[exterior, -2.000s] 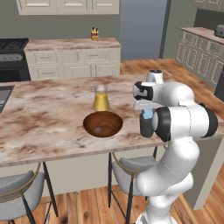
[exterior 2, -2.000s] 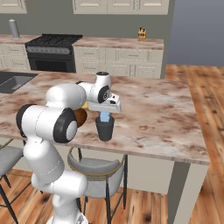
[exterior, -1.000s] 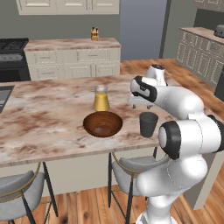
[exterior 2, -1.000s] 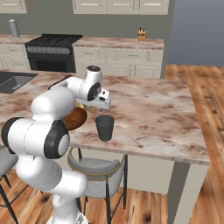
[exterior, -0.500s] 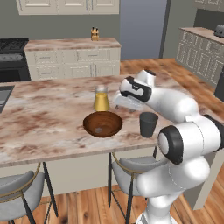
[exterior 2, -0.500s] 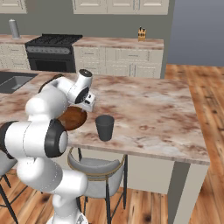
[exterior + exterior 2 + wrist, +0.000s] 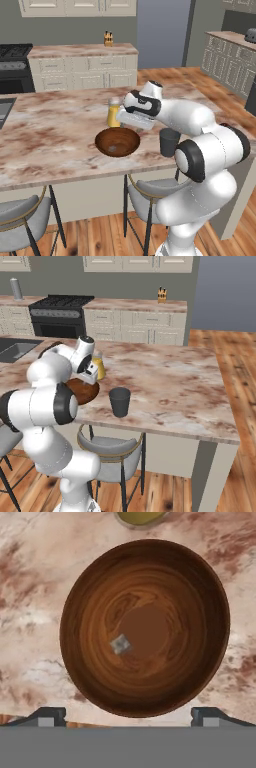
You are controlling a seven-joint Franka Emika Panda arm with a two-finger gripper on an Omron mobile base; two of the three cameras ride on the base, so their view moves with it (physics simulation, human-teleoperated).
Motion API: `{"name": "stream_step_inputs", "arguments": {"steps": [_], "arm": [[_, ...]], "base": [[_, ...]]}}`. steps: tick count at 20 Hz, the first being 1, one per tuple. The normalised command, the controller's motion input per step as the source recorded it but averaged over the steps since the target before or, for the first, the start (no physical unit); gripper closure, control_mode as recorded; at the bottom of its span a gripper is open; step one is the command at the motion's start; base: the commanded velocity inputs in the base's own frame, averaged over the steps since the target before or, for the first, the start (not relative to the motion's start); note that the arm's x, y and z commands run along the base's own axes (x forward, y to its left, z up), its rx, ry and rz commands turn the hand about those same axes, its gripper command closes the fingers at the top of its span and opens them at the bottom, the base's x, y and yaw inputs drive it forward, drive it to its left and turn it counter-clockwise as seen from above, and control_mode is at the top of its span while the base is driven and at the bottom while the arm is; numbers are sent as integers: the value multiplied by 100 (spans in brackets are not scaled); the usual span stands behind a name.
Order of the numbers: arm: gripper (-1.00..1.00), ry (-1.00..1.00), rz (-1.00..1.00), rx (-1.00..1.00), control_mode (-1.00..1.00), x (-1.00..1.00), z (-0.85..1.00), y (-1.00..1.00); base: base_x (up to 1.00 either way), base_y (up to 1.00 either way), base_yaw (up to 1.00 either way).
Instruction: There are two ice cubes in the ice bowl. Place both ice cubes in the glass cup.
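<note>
Wooden ice bowl (image 7: 145,562) on the marble worktop (image 7: 45,135) holds one greyish ice cube (image 7: 120,644); above it, the fingers (image 7: 127,714) hang spread wide, empty, glass cup (image 7: 169,142) right.

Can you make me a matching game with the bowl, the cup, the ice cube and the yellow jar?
Things:
1. bowl
2. cup
3. ice cube
4. jar

Descriptions:
A. dark grey, standing right of the bowl in the left base view
B. small and greyish, lying inside the bowl
C. wide, reddish-brown wood
D. holds yellow liquid, just behind the bowl

Pairs: 1-C, 2-A, 3-B, 4-D
</note>
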Motion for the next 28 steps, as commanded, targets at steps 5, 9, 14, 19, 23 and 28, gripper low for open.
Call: {"name": "stream_step_inputs", "arguments": {"steps": [5, 9, 14, 19, 23, 28], "arm": [[-100, 7, 0, 0, -100, 4, -36, 7], [-100, 2, 0, -4, -100, 12, -36, 21], [-100, 0, 0, -5, -100, 15, -30, 27], [-100, 3, 0, -2, -100, 17, -21, 11], [-100, 7, 0, 0, -100, 24, -23, 0], [-100, 9, 0, -1, -100, 19, -22, 11]], "base": [[0, 0, 0], [0, 0, 0], [0, 0, 0], [0, 0, 0], [0, 0, 0], [0, 0, 0]]}}
